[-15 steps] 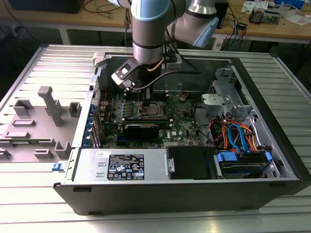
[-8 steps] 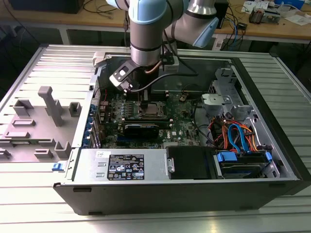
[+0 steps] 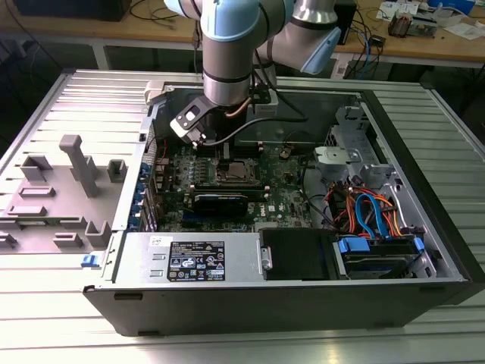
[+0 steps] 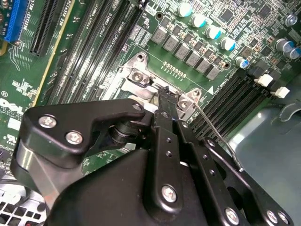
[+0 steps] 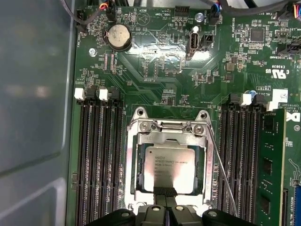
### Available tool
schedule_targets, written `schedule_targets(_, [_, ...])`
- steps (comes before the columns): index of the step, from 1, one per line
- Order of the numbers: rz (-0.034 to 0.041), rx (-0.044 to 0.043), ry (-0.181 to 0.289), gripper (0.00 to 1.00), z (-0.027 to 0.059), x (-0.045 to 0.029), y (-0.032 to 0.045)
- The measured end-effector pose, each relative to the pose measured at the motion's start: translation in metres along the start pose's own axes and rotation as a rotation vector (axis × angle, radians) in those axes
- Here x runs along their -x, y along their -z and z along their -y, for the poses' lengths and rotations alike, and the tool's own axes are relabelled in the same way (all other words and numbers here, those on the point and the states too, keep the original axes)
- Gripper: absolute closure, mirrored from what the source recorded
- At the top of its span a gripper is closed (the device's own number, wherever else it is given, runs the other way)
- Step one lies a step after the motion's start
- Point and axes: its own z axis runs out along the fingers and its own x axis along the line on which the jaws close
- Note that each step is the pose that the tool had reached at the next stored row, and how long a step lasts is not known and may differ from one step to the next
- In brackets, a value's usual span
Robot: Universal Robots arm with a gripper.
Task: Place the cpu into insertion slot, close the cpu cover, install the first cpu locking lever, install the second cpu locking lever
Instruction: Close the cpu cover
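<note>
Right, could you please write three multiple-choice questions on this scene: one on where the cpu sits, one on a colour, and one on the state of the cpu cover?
1. Where is the cpu?
A. lying flat inside the insertion slot
B. tilted half out of it
C. lying beside it

2. What colour is the motherboard?
A. blue
B. red
C. green

3. How does the cpu cover stand?
A. upright, swung open
B. down flat over the cpu
C. taken off entirely

Answers:
1 A: in the first wrist view its silver top lies level within the slot's metal rim.
2 C: the board is green in both wrist views.
3 B: the silver frame lies flat around the chip, which shows through its window.
</note>
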Motion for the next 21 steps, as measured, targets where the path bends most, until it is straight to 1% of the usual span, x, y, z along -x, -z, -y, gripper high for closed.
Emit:
schedule_targets(3, [-0.0001, 0.0004, 0.0, 0.89, 0.0, -0.0001, 0.0007])
schedule_targets(6, [0.0047, -0.0003, 0.0, 0.89, 0.0001, -0.0001, 0.0023])
schedule_targets(9, [0.0076, -0.0003, 0.0, 0.89, -0.0002, -0.0001, 0.0033])
schedule_targets(11, [0.0079, -0.001, 0.0, 0.89, -0.0078, -0.0001, 0.0034])
schedule_targets(15, [0.0101, -0.0011, 0.0, 0.89, -0.0192, -0.0003, 0.0031])
schedule_targets(17, [0.0124, -0.0013, 0.0, 0.89, -0.0235, -0.0003, 0.003])
schedule_targets(18, [0.0168, -0.0015, 0.0, 0.89, -0.0297, -0.0003, 0.0028])
schedule_targets(21, [0.0171, -0.0016, 0.005, 0.89, -0.0298, -0.0003, 0.0051])
